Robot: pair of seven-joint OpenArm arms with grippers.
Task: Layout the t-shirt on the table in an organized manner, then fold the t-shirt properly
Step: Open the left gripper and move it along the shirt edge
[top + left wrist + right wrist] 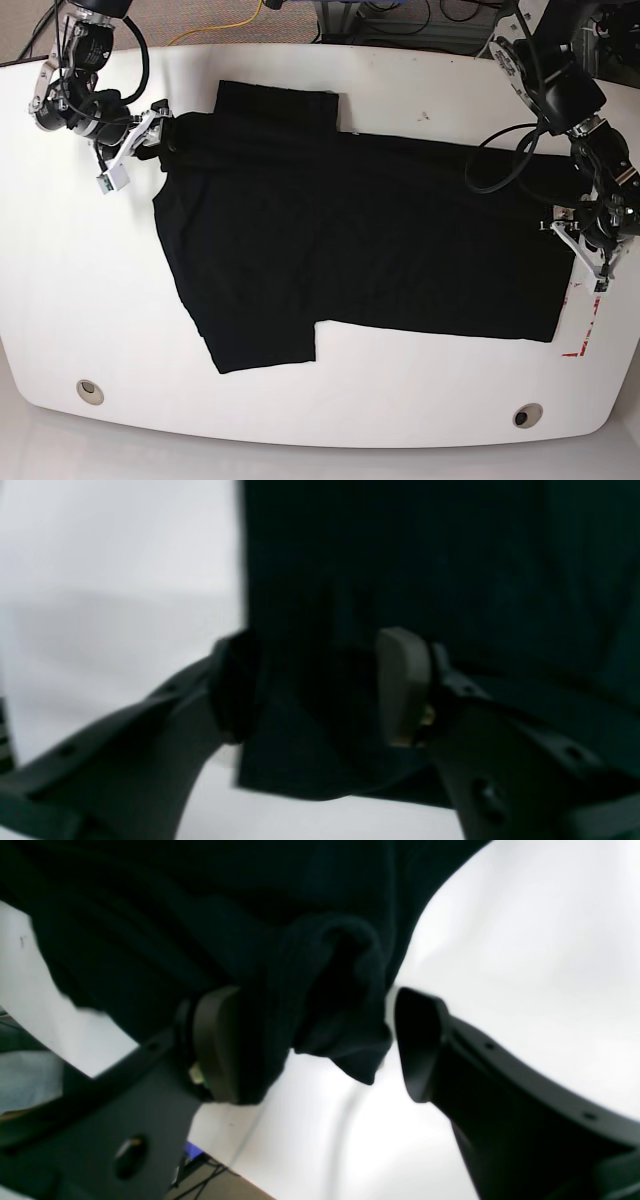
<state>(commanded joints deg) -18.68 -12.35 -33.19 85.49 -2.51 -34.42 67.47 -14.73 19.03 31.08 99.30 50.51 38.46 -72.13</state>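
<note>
The black t-shirt (350, 240) lies spread across the middle of the white table (80, 300) in the base view, its long side running left to right. Its lower edge sits well above the table's near curved rim, leaving a broad bare band along the bottom of the frame with the two grommet holes (89, 391) in it. Bare tabletop also opens at the left of the frame. At the right, the shirt's edge ends just beside the red tape marks (585, 325), with little room before the table's rim. One sleeve points to the upper part of the frame, the other to the lower left.

The right gripper (158, 135) reaches in from the upper left corner, arm bent, at the shirt's upper left corner. In the right wrist view its jaws stand parted; a bunched fold of cloth (330, 1005) hangs between them, touching one pad, with a gap to the other.

The left gripper (585, 240) hangs down from the upper right at the shirt's right edge. In the left wrist view, its jaws are wide apart astride the shirt's corner (300, 760); the blur hides whether either pad touches it.
</note>
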